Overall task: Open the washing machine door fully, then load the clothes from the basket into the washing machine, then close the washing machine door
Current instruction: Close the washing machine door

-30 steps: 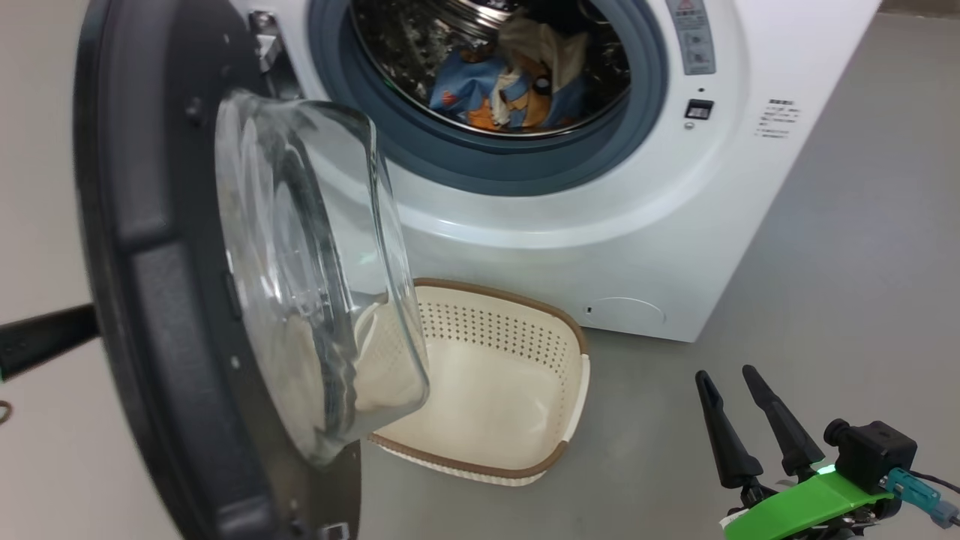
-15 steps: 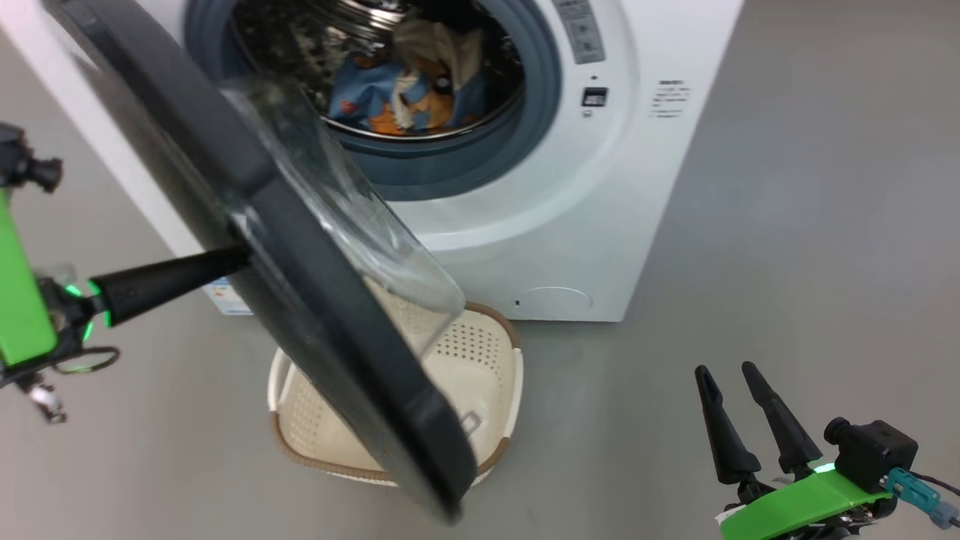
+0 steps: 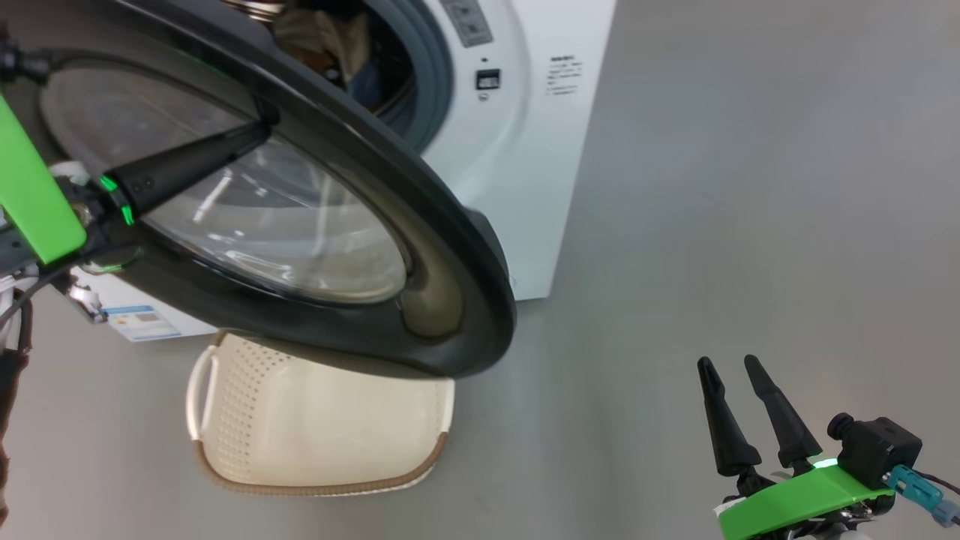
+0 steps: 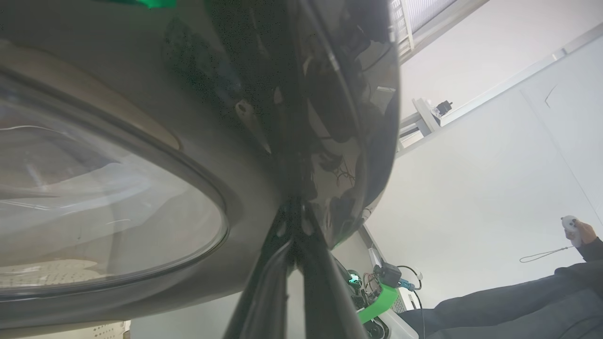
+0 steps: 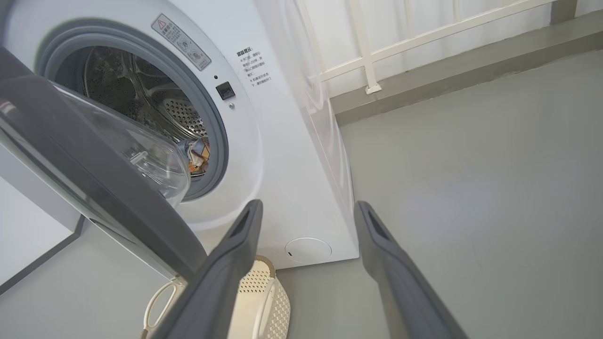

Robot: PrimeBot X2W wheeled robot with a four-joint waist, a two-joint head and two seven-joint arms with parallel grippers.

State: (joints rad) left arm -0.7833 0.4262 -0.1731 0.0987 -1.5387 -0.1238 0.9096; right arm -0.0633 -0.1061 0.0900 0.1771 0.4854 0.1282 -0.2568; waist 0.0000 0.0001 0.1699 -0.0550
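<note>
1. Grey floor (image 3: 712, 187) of a plain room; the white washing machine (image 3: 525, 187) stands at upper left in the head view.
2. The clothes (image 5: 197, 157) lie in the drum; the basket (image 3: 247, 390) below looks empty.
3. The door (image 3: 450, 247) stands part-way across the opening. The left claw (image 3: 259, 133), clenched on nothing, has its tip against the black rim.
4. The right claw (image 3: 729, 364) is released and well apart.
5. Step judged: closing. Next: the left claw draws back and the door stays part-way open.

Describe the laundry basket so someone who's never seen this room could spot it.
Find the big white washing machine with its round, black-rimmed door standing partly open. On the grey floor below that door sits the basket. Its cream plastic, perforated sides and brown woven-look rim set it apart.
</note>
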